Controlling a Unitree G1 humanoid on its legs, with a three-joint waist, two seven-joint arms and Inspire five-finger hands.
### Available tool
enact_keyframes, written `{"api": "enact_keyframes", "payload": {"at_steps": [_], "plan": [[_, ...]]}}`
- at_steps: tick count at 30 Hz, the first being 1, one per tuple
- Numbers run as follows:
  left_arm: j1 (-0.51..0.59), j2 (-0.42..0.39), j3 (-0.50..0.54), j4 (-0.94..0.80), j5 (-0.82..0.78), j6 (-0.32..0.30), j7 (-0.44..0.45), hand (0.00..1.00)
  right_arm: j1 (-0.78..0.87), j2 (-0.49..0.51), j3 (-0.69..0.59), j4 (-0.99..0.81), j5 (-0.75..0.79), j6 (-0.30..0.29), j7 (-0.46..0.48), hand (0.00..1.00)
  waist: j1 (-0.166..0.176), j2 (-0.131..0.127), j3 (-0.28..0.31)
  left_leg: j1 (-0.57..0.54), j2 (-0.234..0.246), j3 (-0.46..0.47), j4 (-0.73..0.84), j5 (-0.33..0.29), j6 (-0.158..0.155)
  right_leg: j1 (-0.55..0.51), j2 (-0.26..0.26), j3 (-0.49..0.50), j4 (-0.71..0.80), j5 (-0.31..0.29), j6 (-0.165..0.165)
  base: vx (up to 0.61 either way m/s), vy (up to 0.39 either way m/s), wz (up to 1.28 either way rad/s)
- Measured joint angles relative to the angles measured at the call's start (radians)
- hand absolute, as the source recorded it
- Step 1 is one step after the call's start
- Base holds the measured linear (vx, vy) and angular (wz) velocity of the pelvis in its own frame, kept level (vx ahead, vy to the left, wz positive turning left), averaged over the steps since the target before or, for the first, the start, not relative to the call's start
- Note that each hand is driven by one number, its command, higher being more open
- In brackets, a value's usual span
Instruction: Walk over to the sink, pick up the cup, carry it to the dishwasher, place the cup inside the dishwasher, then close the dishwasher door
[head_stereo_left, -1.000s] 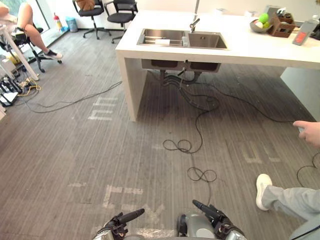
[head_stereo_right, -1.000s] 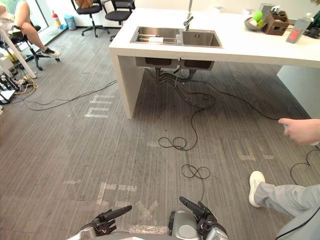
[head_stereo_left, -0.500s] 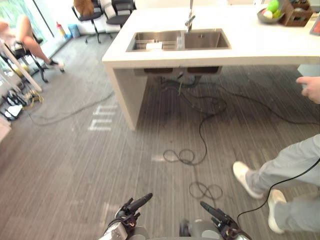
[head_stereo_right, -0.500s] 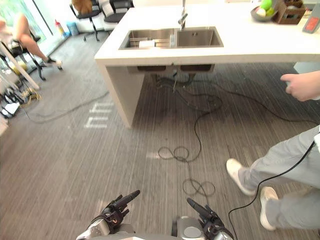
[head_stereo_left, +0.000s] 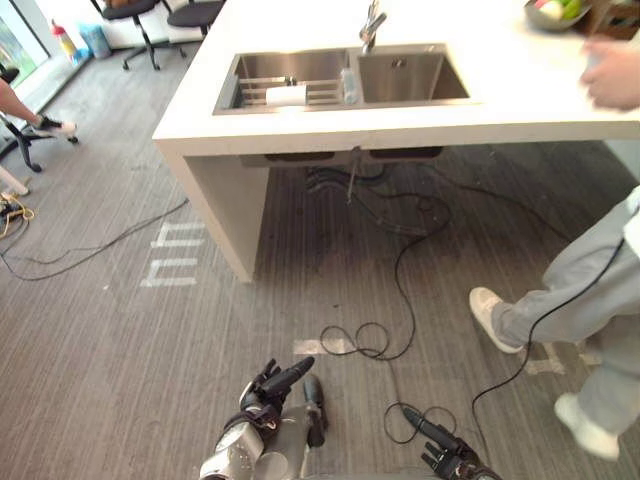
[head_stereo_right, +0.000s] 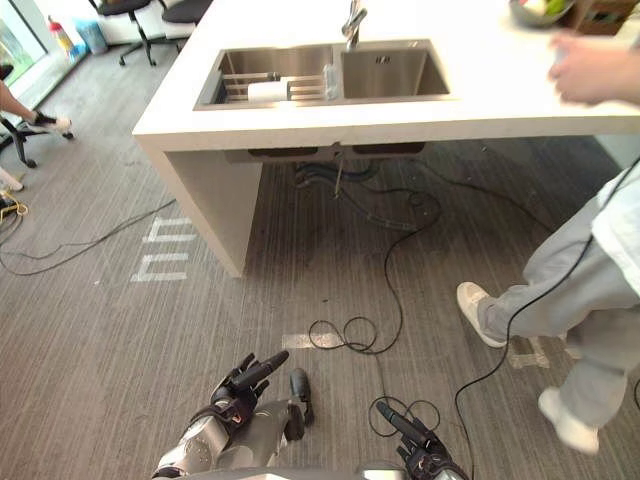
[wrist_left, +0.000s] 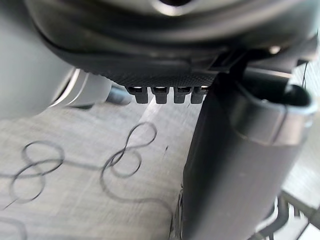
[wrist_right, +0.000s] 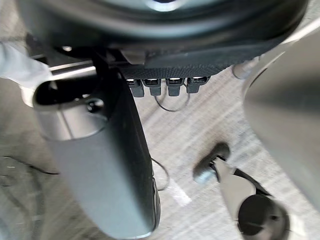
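Steel sink (head_stereo_left: 412, 80) ahead in the white counter (head_stereo_left: 300, 125), person (head_stereo_left: 580, 282) in grey trousers stands at its right end. The cup (head_stereo_left: 285, 95) lies on its side on the rack (head_stereo_left: 250, 92) in the left basin, long axis across the sink, mouth end unclear. L hand (head_stereo_left: 262, 393) & R hand (head_stereo_left: 445, 460) low in front, fingers straight, both empty.

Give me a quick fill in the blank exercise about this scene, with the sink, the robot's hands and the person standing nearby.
1. The sink has ____ basins, set in a white counter.
2. The left hand and the right hand, both low in the eye views with fingers straight, hold ____.
3. The person in grey trousers stands to the robot's ____.
Missing words: two; nothing; right.
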Motion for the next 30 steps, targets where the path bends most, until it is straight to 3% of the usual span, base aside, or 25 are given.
{"api": "enact_keyframes", "payload": {"at_steps": [1, 2, 3, 4, 5, 6, 8, 10, 11, 13, 14, 16, 19, 20, 21, 22, 24, 28, 30], "plan": [[0.004, -0.001, 0.000, -0.001, 0.019, -0.020, 0.012, 1.00, 0.001, 0.001, -0.003, 0.002, 0.002, 0.013, -0.003, 1.00, 0.002, -0.004, -0.003, 0.009, -0.013, 0.000, -0.003, -0.013, 0.019, -0.027, -0.011, 0.006, 0.071, 0.000, 0.001, 0.42, 0.249, 0.18], [0.013, 0.001, 0.003, -0.011, 0.047, -0.069, 0.039, 1.00, 0.005, 0.011, -0.019, 0.003, 0.021, 0.030, -0.008, 1.00, 0.005, -0.016, -0.009, 0.041, -0.047, 0.003, -0.028, -0.032, 0.047, -0.111, -0.045, 0.009, 0.277, 0.022, 0.044, 0.33, 0.183, 0.12], [0.022, 0.004, 0.003, -0.027, 0.057, -0.090, 0.053, 1.00, 0.007, 0.017, -0.030, 0.003, 0.030, 0.030, -0.010, 1.00, 0.008, -0.025, -0.013, 0.062, -0.067, 0.008, -0.047, -0.039, 0.056, -0.164, -0.067, 0.018, 0.386, 0.056, 0.108, 0.50, 0.257, 0.10], [0.050, 0.012, 0.010, -0.086, 0.071, -0.126, 0.082, 1.00, 0.006, 0.020, -0.045, -0.006, 0.039, 0.014, -0.012, 1.00, 0.004, -0.038, -0.021, 0.107, -0.099, 0.011, -0.089, -0.049, 0.071, -0.252, -0.105, 0.045, 0.581, 0.163, 0.258, 0.41, 0.181, -0.02], [0.071, 0.021, 0.013, -0.165, 0.085, -0.160, 0.117, 1.00, -0.005, 0.017, -0.045, -0.017, 0.036, 0.005, -0.010, 1.00, 0.004, -0.043, -0.024, 0.154, -0.120, 0.010, -0.118, -0.054, 0.077, -0.340, -0.134, 0.052, 0.747, 0.201, 0.271, 0.41, 0.176, -0.04], [0.077, 0.024, 0.014, -0.205, 0.095, -0.176, 0.132, 1.00, -0.010, 0.016, -0.047, -0.022, 0.035, -0.004, -0.011, 1.00, 0.005, -0.044, -0.024, 0.178, -0.127, 0.009, -0.134, -0.059, 0.078, -0.376, -0.148, 0.038, 0.810, 0.195, 0.255, 0.39, 0.160, 0.00], [0.075, 0.024, 0.034, -0.387, 0.111, -0.228, 0.199, 1.00, -0.028, 0.017, -0.078, -0.023, 0.038, -0.029, -0.019, 1.00, 0.000, -0.037, -0.028, 0.270, -0.138, -0.037, -0.187, -0.073, 0.071, -0.494, -0.195, -0.093, 0.853, 0.118, 0.130, 0.44, 0.136, 0.29], [0.054, 0.025, 0.034, -0.439, 0.114, -0.246, 0.220, 1.00, -0.025, 0.022, -0.088, -0.011, 0.040, -0.026, -0.021, 1.00, -0.004, -0.035, -0.027, 0.307, -0.137, -0.081, -0.204, -0.076, 0.068, -0.523, -0.194, -0.145, 0.771, 0.088, 0.107, 0.30, 0.021, 0.71], [0.012, 0.017, 0.029, -0.472, 0.135, -0.248, 0.227, 1.00, -0.006, 0.040, -0.116, 0.004, 0.056, -0.021, -0.025, 1.00, -0.010, -0.031, -0.025, 0.346, -0.132, -0.135, -0.212, -0.088, 0.062, -0.547, -0.191, -0.186, 0.581, 0.076, 0.091, 0.25, -0.045, 0.93], [-0.003, 0.014, 0.030, -0.484, 0.151, -0.262, 0.226, 1.00, 0.018, 0.063, -0.164, 0.013, 0.087, -0.024, -0.025, 1.00, -0.010, -0.028, -0.023, 0.387, -0.123, -0.171, -0.202, -0.113, 0.064, -0.574, -0.183, -0.173, 0.324, 0.103, 0.098, 0.35, -0.103, 0.77], [0.008, 0.016, 0.031, -0.485, 0.151, -0.261, 0.226, 1.00, 0.030, 0.064, -0.179, 0.016, 0.102, -0.025, -0.023, 1.00, -0.015, -0.017, -0.016, 0.413, -0.104, -0.184, -0.171, -0.150, 0.051, -0.578, -0.169, -0.150, 0.205, 0.158, 0.090, 0.39, -0.130, 0.54], [0.041, 0.011, 0.033, -0.506, 0.150, -0.261, 0.227, 1.00, 0.051, 0.069, -0.174, -0.003, 0.115, -0.029, -0.012, 1.00, -0.030, -0.009, -0.018, 0.421, -0.078, -0.214, -0.103, -0.215, 0.036, -0.594, -0.164, -0.141, 0.221, 0.213, 0.069, 0.28, -0.133, 0.50], [0.088, 0.005, 0.026, -0.574, 0.148, -0.261, 0.227, 1.00, 0.068, 0.077, -0.169, -0.020, 0.112, -0.039, 0.015, 1.00, -0.024, -0.027, -0.030, 0.418, -0.051, -0.257, -0.006, -0.313, -0.018, -0.592, -0.158, -0.117, 0.381, 0.259, 0.054, 0.36, -0.305, 0.46], [0.099, 0.002, 0.026, -0.596, 0.150, -0.262, 0.229, 1.00, 0.079, 0.085, -0.163, -0.020, 0.110, -0.041, 0.022, 1.00, -0.012, -0.042, -0.041, 0.416, -0.047, -0.259, 0.010, -0.340, -0.045, -0.571, -0.160, -0.130, 0.376, 0.266, 0.082, 0.35, -0.347, 0.04], [0.101, -0.021, 0.023, -0.598, 0.159, -0.261, 0.242, 1.00, 0.078, 0.080, -0.165, -0.023, 0.111, -0.039, 0.029, 1.00, -0.004, -0.018, -0.052, 0.406, -0.019, -0.248, 0.013, -0.352, -0.066, -0.570, -0.144, -0.171, 0.357, 0.235, 0.074, 0.27, -0.277, -0.09], [0.100, -0.031, 0.018, -0.598, 0.170, -0.261, 0.248, 1.00, 0.078, 0.072, -0.165, -0.023, 0.108, -0.037, 0.028, 1.00, -0.004, -0.006, -0.060, 0.401, -0.006, -0.246, 0.010, -0.348, -0.072, -0.561, -0.133, -0.193, 0.332, 0.223, 0.066, 0.40, -0.382, -0.16], [0.094, -0.033, -0.038, -0.598, 0.192, -0.256, 0.266, 1.00, 0.078, 0.060, -0.172, -0.008, 0.097, -0.002, 0.026, 1.00, -0.006, 0.021, -0.079, 0.428, 0.042, -0.246, -0.053, -0.304, -0.098, -0.482, -0.060, -0.229, 0.179, 0.208, 0.042, 0.36, -0.328, -0.06], [0.079, -0.021, -0.051, -0.598, 0.191, -0.253, 0.278, 1.00, 0.074, 0.055, -0.171, 0.001, 0.032, 0.017, 0.036, 1.00, -0.008, 0.016, -0.085, 0.442, 0.071, -0.236, -0.062, -0.256, -0.113, -0.452, -0.017, -0.225, 0.129, 0.199, 0.021, 0.16, -0.162, -0.12], [0.079, -0.002, -0.049, -0.598, 0.205, -0.253, 0.288, 1.00, 0.070, 0.041, -0.150, 0.002, 0.026, 0.017, 0.039, 1.00, -0.010, 0.016, -0.084, 0.395, 0.069, -0.212, 0.014, -0.252, -0.118, -0.464, -0.018, -0.215, 0.129, 0.181, 0.007, 0.10, -0.131, -0.08]]}}
